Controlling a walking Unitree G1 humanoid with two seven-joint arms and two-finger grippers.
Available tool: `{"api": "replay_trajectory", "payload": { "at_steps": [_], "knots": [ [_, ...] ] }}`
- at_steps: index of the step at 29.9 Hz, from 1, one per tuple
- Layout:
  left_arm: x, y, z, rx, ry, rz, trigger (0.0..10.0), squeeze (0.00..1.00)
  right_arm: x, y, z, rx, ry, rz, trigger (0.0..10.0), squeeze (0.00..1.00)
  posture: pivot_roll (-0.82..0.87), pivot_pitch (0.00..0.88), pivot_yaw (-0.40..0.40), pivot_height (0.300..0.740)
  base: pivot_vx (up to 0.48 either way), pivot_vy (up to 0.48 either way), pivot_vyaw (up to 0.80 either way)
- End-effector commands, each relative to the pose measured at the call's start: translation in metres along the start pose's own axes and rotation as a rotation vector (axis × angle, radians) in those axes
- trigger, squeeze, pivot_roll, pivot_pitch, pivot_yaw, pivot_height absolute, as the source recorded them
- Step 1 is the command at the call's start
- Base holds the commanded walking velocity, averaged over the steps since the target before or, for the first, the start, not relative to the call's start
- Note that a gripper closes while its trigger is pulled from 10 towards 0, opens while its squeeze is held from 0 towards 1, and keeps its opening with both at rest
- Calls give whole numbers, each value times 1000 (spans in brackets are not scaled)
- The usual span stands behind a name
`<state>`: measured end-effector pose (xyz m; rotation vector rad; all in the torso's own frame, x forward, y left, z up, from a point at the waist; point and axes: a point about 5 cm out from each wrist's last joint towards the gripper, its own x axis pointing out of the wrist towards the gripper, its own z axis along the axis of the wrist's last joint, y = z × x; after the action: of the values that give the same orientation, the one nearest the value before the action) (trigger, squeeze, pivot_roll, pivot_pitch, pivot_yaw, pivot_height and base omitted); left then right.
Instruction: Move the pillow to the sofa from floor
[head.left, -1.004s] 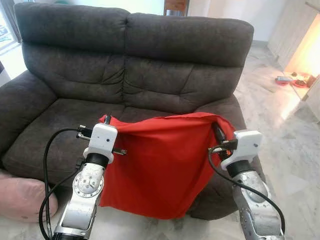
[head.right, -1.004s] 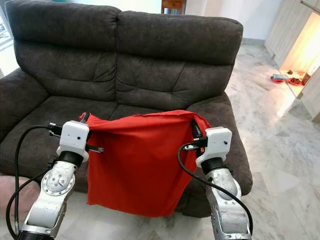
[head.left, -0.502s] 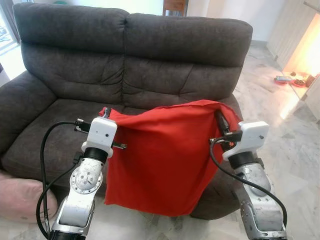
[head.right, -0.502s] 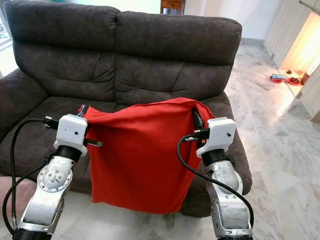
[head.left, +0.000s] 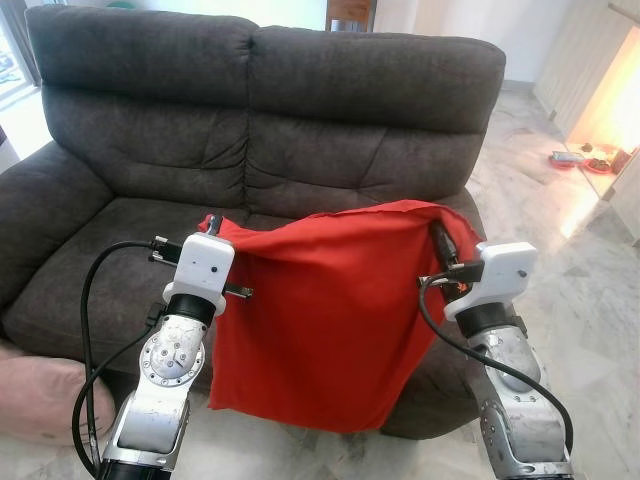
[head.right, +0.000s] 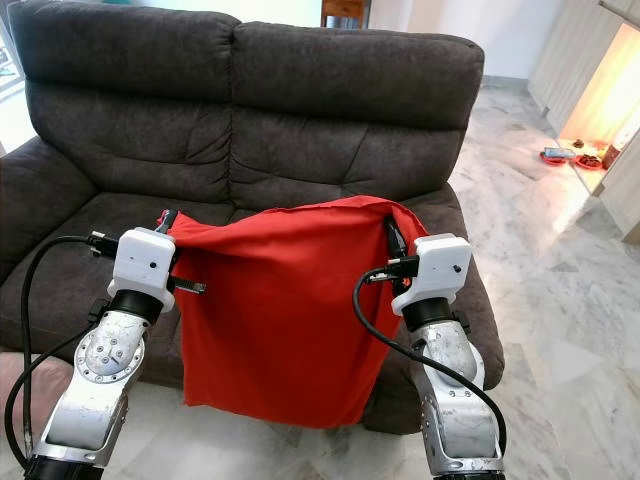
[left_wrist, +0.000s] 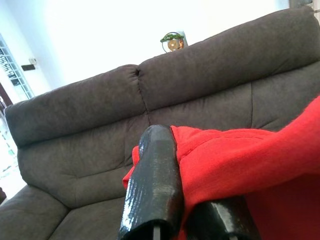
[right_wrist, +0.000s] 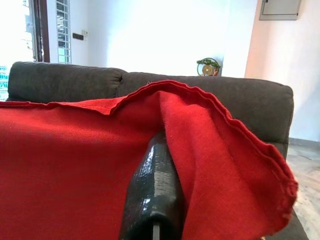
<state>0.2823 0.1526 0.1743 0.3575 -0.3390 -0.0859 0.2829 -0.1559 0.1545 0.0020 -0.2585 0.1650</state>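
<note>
While I watch, both claws are clamped on the limp red fabric pillow (head.left: 320, 320), the left gripper (head.left: 212, 226) and right gripper (head.left: 438, 240) each pinching an upper corner. It hangs spread before the dark grey two-seat sofa (head.left: 270, 130), over the seat's front edge. A pink cushion (head.left: 40, 395) lies on the floor beside the sofa's left arm.

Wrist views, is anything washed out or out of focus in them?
Left wrist view: the wall above the sofa is blown out to white, and the near black fingers look soft. Right wrist view: the window at the edge glares white; the red cloth is evenly lit and sharp.
</note>
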Motion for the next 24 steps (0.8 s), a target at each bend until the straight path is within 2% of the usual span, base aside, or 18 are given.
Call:
{"api": "replay_trajectory", "payload": {
  "at_steps": [1,24],
  "knots": [
    [8,6,28,16,-131,21,10000,0,8,2,25,-5,-112,9,10000,0,127,9,-47,740,0,0,0],
    [10,6,33,17,-146,28,10000,0,9,5,29,2,-128,23,10000,0,130,0,-47,740,0,0,0]
  ]
}}
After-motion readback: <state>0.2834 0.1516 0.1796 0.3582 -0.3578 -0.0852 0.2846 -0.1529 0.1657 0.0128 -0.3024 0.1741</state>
